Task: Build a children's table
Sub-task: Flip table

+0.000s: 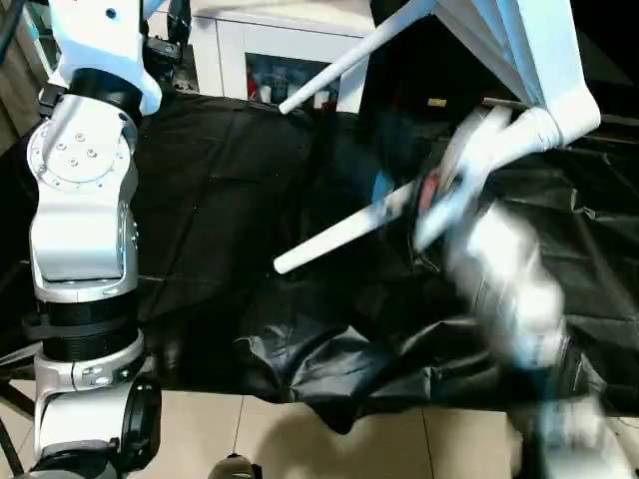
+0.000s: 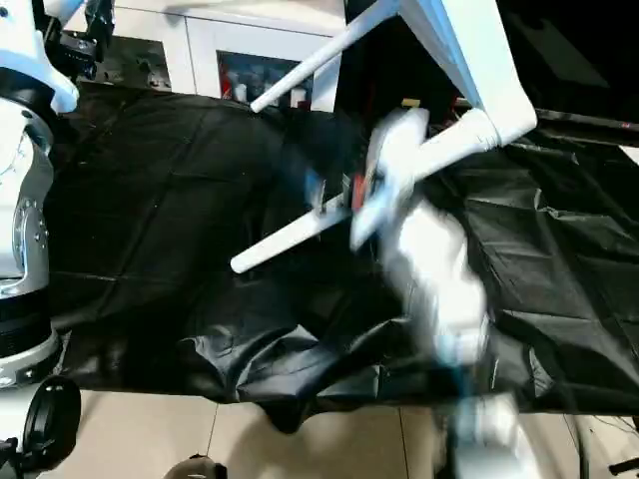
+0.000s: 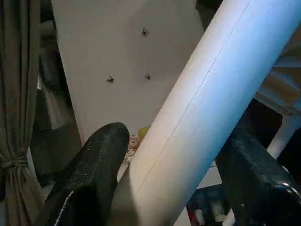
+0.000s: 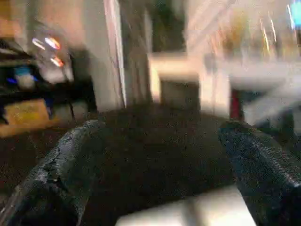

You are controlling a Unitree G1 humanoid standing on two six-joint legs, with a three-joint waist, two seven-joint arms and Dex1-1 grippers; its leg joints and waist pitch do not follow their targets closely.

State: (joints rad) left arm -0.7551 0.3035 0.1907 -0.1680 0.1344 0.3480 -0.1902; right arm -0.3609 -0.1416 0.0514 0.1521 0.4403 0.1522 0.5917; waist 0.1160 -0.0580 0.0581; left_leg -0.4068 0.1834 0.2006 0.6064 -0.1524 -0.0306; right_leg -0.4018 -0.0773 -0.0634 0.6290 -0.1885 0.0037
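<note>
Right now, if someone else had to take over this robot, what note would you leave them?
Left pincer: closed around a white table leg, holding the table up.
Right pincer: open, holding nothing, arm blurred in front of the table.
Tabletop: raised and tilted above the black sheet.
Done: at least two legs sit in corner sockets, one jutting over the sheet, another toward the white cabinet.
Left: check the other legs, then stand the table upright.

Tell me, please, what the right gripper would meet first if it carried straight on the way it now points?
Going by its wrist view, the right gripper, fingers apart with nothing between them, points across the black cloth toward a white cabinet beyond. It would probably meet the cloth first, though blur leaves the depth uncertain.
</note>
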